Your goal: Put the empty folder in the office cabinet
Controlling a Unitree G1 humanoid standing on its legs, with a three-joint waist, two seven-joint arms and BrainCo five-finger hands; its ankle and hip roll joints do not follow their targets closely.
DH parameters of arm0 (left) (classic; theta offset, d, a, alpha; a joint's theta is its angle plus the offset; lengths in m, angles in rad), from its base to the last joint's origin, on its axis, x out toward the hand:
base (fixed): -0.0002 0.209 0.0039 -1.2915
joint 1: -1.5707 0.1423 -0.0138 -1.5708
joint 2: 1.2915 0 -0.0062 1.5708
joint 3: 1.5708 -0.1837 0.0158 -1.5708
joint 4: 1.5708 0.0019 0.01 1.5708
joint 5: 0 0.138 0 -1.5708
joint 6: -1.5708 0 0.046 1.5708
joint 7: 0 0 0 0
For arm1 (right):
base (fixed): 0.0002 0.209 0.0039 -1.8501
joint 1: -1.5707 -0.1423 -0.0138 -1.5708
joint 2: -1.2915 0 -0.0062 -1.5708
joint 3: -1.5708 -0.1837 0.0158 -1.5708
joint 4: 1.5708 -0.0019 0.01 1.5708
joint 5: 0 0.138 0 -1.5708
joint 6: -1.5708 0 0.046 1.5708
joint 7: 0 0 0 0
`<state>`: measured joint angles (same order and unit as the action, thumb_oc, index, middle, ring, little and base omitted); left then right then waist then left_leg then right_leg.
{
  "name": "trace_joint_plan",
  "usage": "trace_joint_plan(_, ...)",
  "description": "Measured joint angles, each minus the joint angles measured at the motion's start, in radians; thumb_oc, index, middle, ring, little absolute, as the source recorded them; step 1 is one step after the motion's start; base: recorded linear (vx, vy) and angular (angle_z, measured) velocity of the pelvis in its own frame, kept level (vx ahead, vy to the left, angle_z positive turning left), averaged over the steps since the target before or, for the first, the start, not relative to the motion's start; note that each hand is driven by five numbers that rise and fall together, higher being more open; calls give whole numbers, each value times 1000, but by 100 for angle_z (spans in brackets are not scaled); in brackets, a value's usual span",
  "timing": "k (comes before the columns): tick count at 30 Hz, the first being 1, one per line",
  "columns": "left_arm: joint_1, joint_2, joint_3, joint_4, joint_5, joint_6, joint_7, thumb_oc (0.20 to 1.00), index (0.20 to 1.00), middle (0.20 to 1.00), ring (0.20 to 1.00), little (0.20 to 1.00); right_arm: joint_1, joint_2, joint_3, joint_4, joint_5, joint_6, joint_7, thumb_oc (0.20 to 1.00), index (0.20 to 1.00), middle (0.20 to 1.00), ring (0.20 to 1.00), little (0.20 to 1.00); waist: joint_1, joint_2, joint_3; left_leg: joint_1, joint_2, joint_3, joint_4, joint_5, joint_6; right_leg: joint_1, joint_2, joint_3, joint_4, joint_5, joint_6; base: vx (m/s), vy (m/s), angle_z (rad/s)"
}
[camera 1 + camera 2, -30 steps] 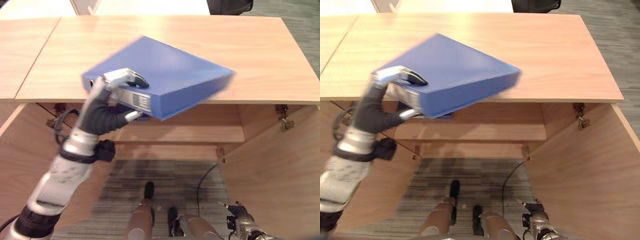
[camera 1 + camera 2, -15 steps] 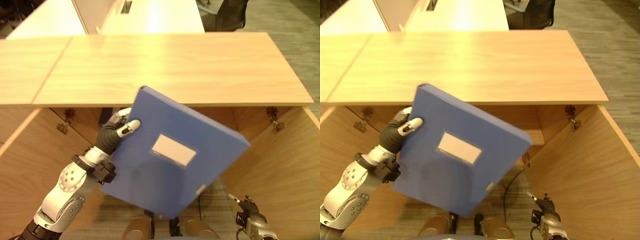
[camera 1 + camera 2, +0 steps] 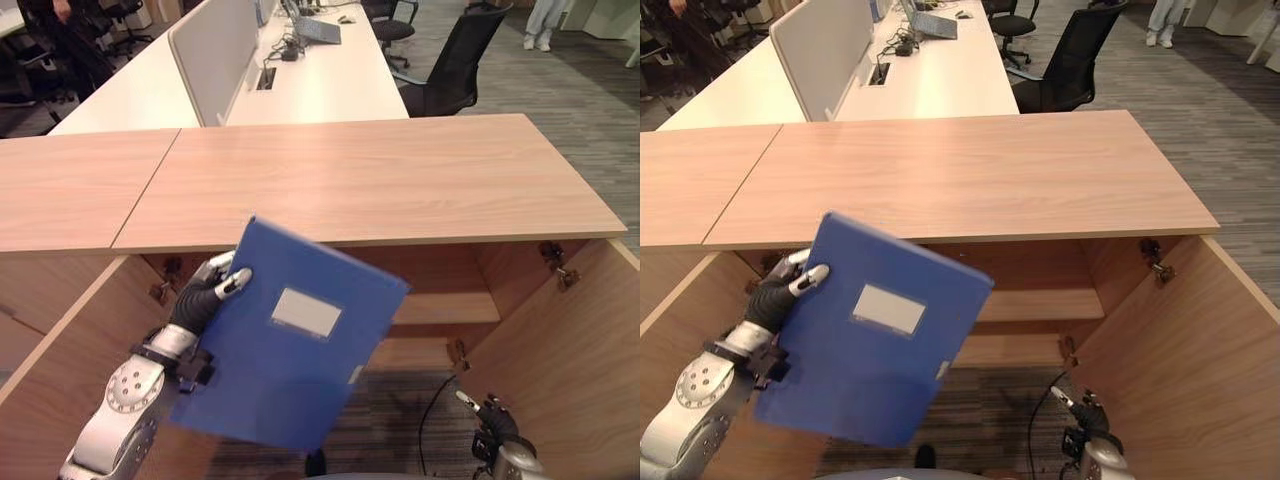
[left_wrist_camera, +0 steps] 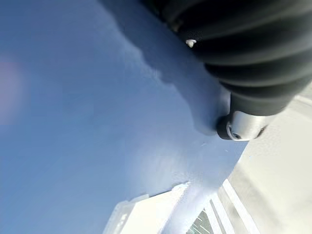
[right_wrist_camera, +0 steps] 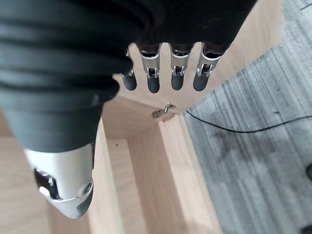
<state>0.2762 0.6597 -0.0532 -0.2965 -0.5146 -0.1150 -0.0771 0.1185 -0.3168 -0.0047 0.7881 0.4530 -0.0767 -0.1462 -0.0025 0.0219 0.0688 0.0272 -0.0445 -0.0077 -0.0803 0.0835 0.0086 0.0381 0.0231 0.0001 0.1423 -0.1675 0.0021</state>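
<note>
Gripping blue folder (image 3: 290, 350) (tilted) before open cabinet (image 3: 440, 310), left hand (image 3: 205, 295); right hand (image 5: 165, 73) relaxed, straight-fingered.

A long wooden cabinet top (image 3: 400, 175) spans the foreground, its surface bare. Below it, the cabinet (image 3: 1160, 330) stands with doors swung open, exposing one inner shelf (image 3: 1040, 303). Striped grey carpet (image 3: 1010, 400) covers the floor in front of it.

Head eyes look down on the open cabinet (image 3: 440, 310); wrist cameras sit close.
</note>
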Motion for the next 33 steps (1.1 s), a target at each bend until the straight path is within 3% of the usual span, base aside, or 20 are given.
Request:
trace_joint_plan(9, 32, -51, 76, 162, 330, 25, 29, 200, 200, 200, 200, 200, 103, -63, -53, -295, 75, -8, 113, 1000, 1000, 1000, 1000, 1000, -17, -10, -21, 11, 10, 25, -8, -1, 0, -2, 8, 19, 0, 0, 2, 19, 16, -8)
trace_joint_plan(13, 26, -77, 70, 182, 348, 25, 29, 200, 200, 200, 200, 200, 118, -74, -63, -352, 112, -6, 175, 1000, 1000, 1000, 1000, 1000, -19, -13, -28, 11, 11, 32, -8, -2, 1, -4, 8, 28, 0, 0, 2, -12, 9, -6)
trace_joint_plan(16, -8, -97, 54, 189, 355, 25, 28, 200, 200, 200, 200, 200, 109, -78, -25, -362, 121, -5, 223, 1000, 1000, 1000, 1000, 1000, -18, -11, -30, 12, 12, 40, -8, -1, 1, -7, 9, 37, 3, 1, 3, -17, 3, -8)
trace_joint_plan(20, -85, -122, 2, 193, 366, 24, 34, 200, 200, 200, 200, 200, 79, -91, 109, -360, 117, 6, 263, 1000, 1000, 1000, 1000, 1000, -16, -12, -32, 13, 14, 48, -8, -1, 1, -10, 10, 42, 8, 3, 4, -8, -2, -3)
trace_joint_plan(26, -174, -147, -73, 222, 364, 25, 53, 200, 200, 200, 200, 200, 19, -87, 267, -328, 102, 33, 278, 1000, 1000, 1000, 1000, 1000, -17, -18, -48, 13, 15, 51, -8, -1, 2, -9, 11, 42, 7, 4, 5, 0, 0, 0)
trace_joint_plan(33, -232, -149, -115, 216, 365, 24, 69, 200, 200, 200, 200, 200, -54, -52, 354, -319, 78, 45, 283, 1000, 1000, 1000, 1000, 1000, -10, -18, -48, 14, 15, 48, -8, -1, 2, -8, 11, 40, 6, 4, 5, 0, 0, 0)
